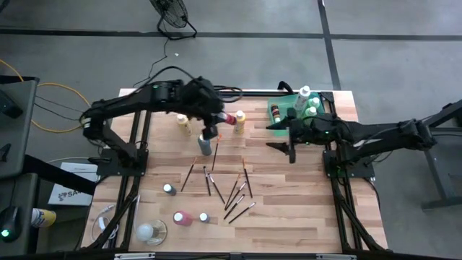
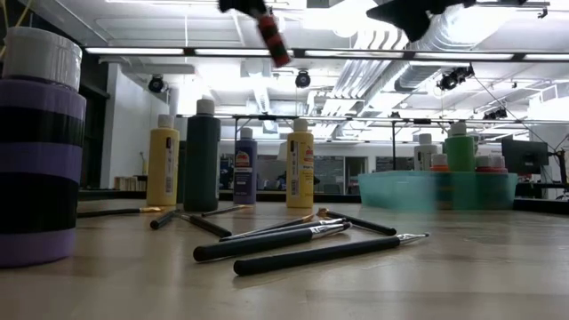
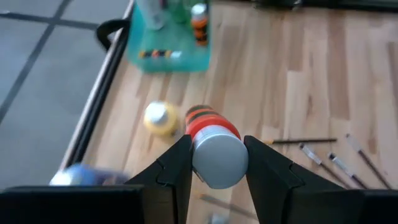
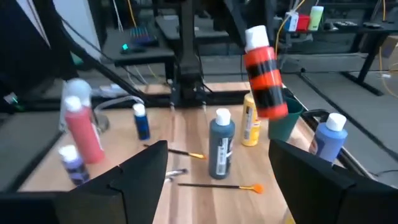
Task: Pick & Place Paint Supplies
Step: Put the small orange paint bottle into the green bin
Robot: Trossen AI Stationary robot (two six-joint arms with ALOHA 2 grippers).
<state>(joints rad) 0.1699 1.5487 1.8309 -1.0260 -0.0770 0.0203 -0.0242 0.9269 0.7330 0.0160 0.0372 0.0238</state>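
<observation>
My left gripper [image 3: 216, 180] is shut on a red-orange paint bottle [image 4: 264, 84] with black bands and a white cap, held in the air over the far middle of the table [image 1: 228, 119]; in the low view the bottle [image 2: 274, 37] shows high up. My right gripper [image 1: 279, 137] hovers open to the bottle's right, beside the green tray [image 1: 287, 110], with nothing between its fingers. Other paint bottles stand upright on the wood: yellow [image 1: 183, 123], yellow [image 1: 239, 121], dark teal [image 1: 206, 146]. Several dark-handled brushes [image 1: 227, 188] lie flat nearer the front. My left gripper pinches the bottle at its white cap end [image 3: 217, 163] between its two fingers, one on each side. The fingers slant downward toward the table's right, and the bottle runs on along them, base foremost. The bottle is lifted clear of the table, tilted with its cap [image 4: 256, 37] uppermost.
The tray [image 2: 436, 188] holds green and white-capped bottles [image 1: 306, 95]. Near the front left stand a small bottle [image 1: 169, 189], a pink one [image 1: 182, 217], another [image 1: 204, 217] and a round cup [image 1: 150, 231]. A purple and black striped bottle [image 2: 40, 151] stands close to the low camera.
</observation>
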